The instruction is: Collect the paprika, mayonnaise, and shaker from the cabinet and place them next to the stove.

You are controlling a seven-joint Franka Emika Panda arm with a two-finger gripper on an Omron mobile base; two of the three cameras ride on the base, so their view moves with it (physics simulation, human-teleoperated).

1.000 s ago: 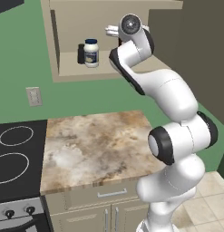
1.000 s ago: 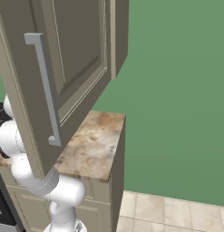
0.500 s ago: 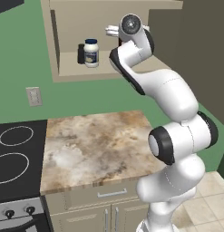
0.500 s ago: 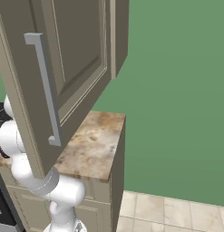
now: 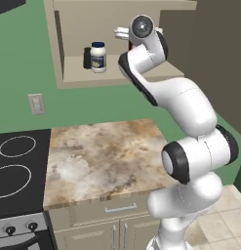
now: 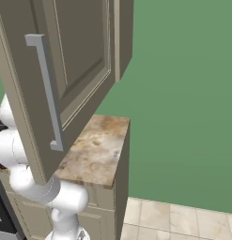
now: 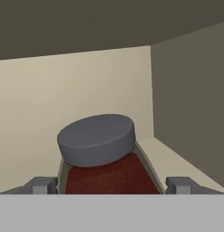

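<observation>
Our claw [image 7: 112, 185] is closed on the paprika [image 7: 102, 156] bottle; drawing it out carelessly could knock it on the cabinet [image 5: 73, 75].

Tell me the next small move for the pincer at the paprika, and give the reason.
Probably keep the pincer shut on the paprika and draw it out of the cabinet. In the hand view the bottle sits between the two fingertips, one on each side of its red body below the cap, with no gap at either side, so it looks gripped. The mayonnaise stands on the cabinet shelf.
</observation>
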